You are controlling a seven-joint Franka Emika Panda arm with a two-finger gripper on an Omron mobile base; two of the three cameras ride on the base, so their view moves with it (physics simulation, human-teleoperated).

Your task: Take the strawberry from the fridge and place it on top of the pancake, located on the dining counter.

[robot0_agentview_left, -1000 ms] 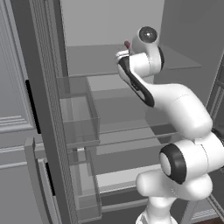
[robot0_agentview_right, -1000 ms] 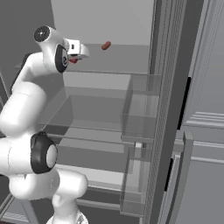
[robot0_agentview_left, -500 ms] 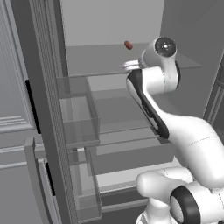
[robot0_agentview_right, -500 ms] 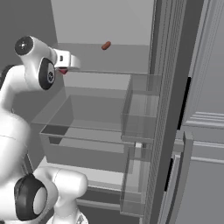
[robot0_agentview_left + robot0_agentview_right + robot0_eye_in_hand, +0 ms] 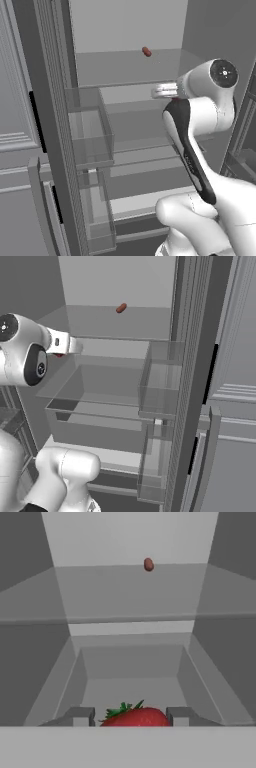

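Fridge [image 5: 55, 125] stands open, dark grey shell, pale matte interior, clear glass shelves and see-through door bins. White glossy arm reaches in at upper-shelf height. Tool [image 5: 130, 716] is closed on the strawberry [image 5: 135, 717], which sits right between its two grey tips in the hand view: red, rounded, green leafy cap up. So the berry is in hand, inside the fridge cavity; the pull-out direction is straight back toward the base. Small brown oval thing [image 5: 146, 51] lies on the top shelf further in, well apart from the tool.
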